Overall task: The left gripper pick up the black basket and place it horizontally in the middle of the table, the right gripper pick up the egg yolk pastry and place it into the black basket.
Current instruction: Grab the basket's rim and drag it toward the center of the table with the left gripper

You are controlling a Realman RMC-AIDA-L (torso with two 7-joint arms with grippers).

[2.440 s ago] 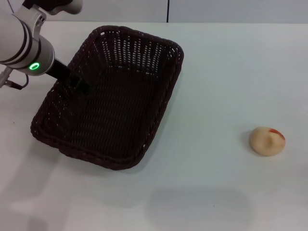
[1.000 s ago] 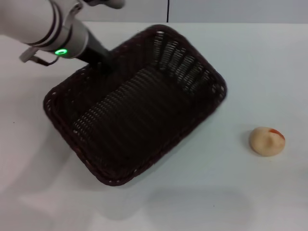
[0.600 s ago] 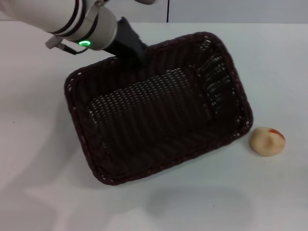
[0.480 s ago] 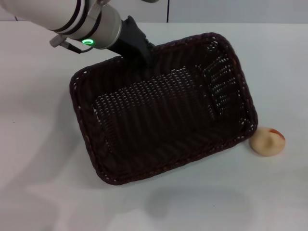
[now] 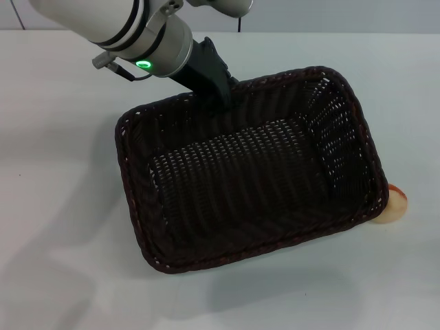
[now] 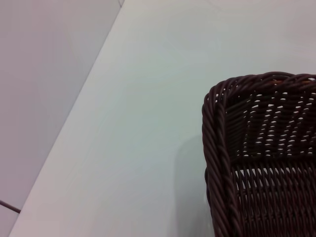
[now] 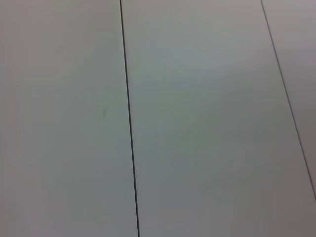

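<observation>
The black basket (image 5: 247,175) hangs above the white table (image 5: 62,206) near its middle, long side almost across the head view and tilted a little. My left gripper (image 5: 221,96) is shut on the basket's far braided rim; its silver arm with the green light reaches in from the upper left. The basket's corner also shows in the left wrist view (image 6: 261,163). The egg yolk pastry (image 5: 394,206) lies on the table at the right, mostly hidden behind the basket's near right corner. My right gripper is out of view.
The table's far edge runs along the top of the head view, with a grey wall behind. The right wrist view shows only a pale panelled surface (image 7: 197,118) with dark seams.
My left gripper has carried the basket to the right and turned it clockwise, from slanting at the left to nearly crosswise. Its right corner now covers most of the pastry, which has not moved.
</observation>
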